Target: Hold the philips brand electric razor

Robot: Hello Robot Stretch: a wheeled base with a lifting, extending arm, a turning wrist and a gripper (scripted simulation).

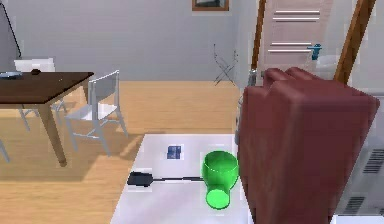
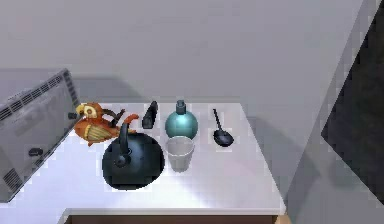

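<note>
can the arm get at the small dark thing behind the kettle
Probably, with care: the small dark thing sits far back on the counter, with the black kettle in front and a teal bottle beside it, so reach from above.

One kettle [image 2: 133,160], one glass [image 2: 180,154], one teal bottle [image 2: 181,121], one ladle [image 2: 221,133], one razor [image 2: 150,115].

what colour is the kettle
Black; the kettle shows best in the arm side view.

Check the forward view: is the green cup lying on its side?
No, the green cup stands upright on its foot on the white table.
</note>
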